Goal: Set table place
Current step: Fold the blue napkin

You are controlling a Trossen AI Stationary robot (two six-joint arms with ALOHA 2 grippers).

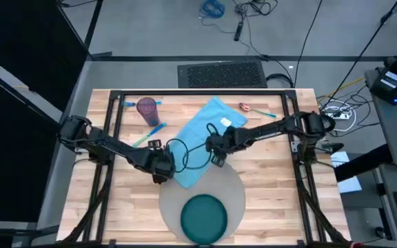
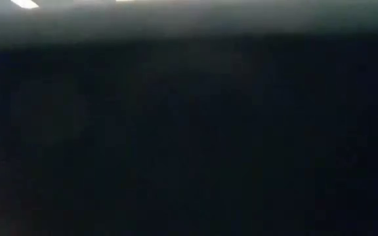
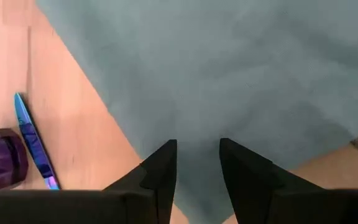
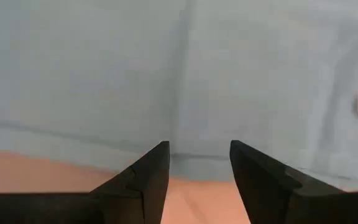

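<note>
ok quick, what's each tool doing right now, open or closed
Left tool: open over the light blue cloth napkin, holding nothing.
Right tool: open at the napkin's edge, empty.

Grey floor point(image 1: 150, 34); black mat point(image 1: 222, 74); loose cables point(image 1: 243, 14); low view dark.

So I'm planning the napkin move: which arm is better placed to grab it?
Probably either. The left end effector is open at the napkin's lower edge, the right end effector open at its side. Left is slightly nearer the placemat.
</note>
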